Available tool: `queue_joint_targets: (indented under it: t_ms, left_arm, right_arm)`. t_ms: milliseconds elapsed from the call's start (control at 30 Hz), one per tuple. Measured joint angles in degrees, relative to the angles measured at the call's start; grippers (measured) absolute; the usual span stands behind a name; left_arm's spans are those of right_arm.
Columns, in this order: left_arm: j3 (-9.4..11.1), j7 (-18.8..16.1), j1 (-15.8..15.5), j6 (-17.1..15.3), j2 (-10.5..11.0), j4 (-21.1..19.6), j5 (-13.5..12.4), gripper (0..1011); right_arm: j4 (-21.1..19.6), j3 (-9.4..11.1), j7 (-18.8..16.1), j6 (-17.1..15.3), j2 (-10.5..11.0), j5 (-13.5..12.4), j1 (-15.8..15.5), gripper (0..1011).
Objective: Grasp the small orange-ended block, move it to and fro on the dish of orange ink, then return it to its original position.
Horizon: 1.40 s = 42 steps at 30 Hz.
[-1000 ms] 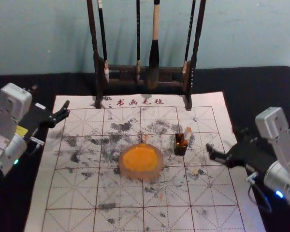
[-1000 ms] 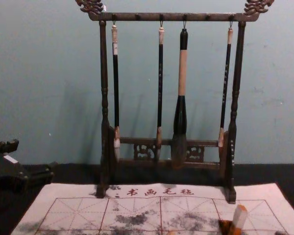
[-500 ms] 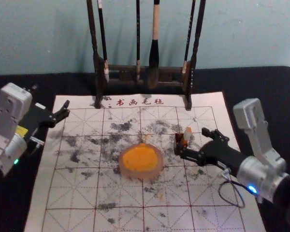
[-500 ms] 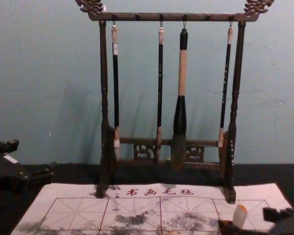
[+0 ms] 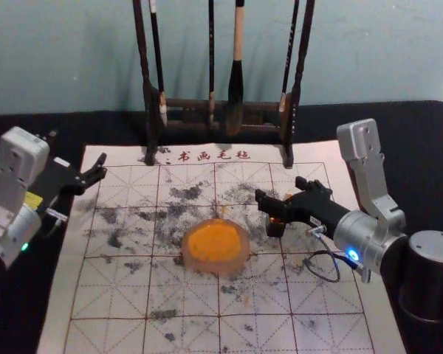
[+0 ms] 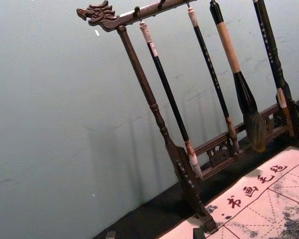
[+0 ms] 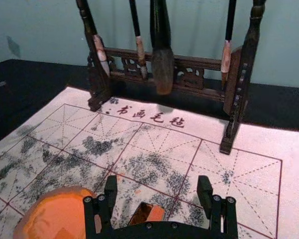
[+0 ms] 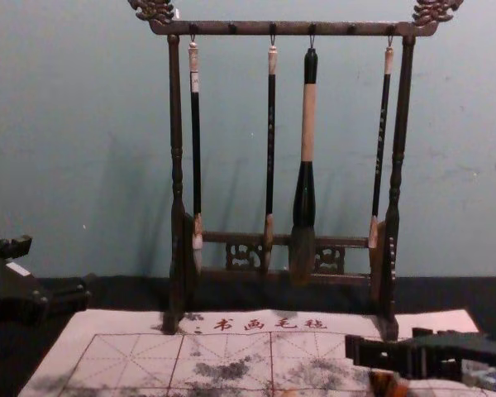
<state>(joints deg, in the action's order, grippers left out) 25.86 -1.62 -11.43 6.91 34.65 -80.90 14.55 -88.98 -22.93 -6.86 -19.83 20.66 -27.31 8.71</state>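
Fingers (image 7: 206,191) of my right end effector (image 7: 157,183) stand apart with nothing between the tips; state: released. It reaches in low over the right part of the mat (image 5: 133,295). The small block (image 7: 156,213) sits in its dark holder (image 5: 275,229), orange end up, in line with the gap on the wrist view.

Procedure, as I judge it: this is the approach to the grasp. I should centre the gap on the block, ease forward until both pads flank it, then close squarely and gently. Closing off-centre could tip the holder or twist the block. I would lift straight up until clear of the holder's wall before travelling.

Ink dish (image 5: 215,268) lies beside the holder, toward my left, so the carry is short; light strokes there should do. I note the holder's spot for the return.

Left end effector (image 6: 154,234): parked beyond the mat's left edge, fingers spread. Brush rack (image 8: 175,165) stands behind.
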Motion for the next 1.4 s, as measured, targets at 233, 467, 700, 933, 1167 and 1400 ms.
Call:
queue_joint_targets:
  t_ms: [233, 467, 700, 933, 1167, 1400]
  left_arm:
    - [0.0, 0.0, 0.0, 0.0, 0.0, 0.0, 0.0, 1001]
    - [0.0, 0.0, 0.0, 0.0, 0.0, 0.0, 0.0, 1001]
    - [0.0, 0.0, 0.0, 0.0, 0.0, 0.0, 0.0, 1001]
    - [0.0, 0.0, 0.0, 0.0, 0.0, 0.0, 0.0, 1002]
    - [0.0, 0.0, 0.0, 0.0, 0.0, 0.0, 0.0, 1001]
    - [0.0, 0.0, 0.0, 0.0, 0.0, 0.0, 0.0, 1001]
  right_arm:
    - [0.0, 1.0, 0.5, -3.0, -1.2, -0.2, 0.3, 1003]
    - [-0.8, 1.6, 0.5, -4.6, -1.6, 0.2, -0.2, 1003]
    - [-1.4, 2.1, -0.2, -5.1, -1.8, 1.4, -0.7, 1003]
    - [-1.8, 2.2, -0.8, -5.4, -1.9, 2.6, -1.2, 1003]
    - [-1.9, 2.2, -0.9, -4.9, -2.1, 4.5, -1.5, 1003]
    - [-2.1, 1.6, -1.1, -3.2, -1.9, 6.3, -1.9, 1003]
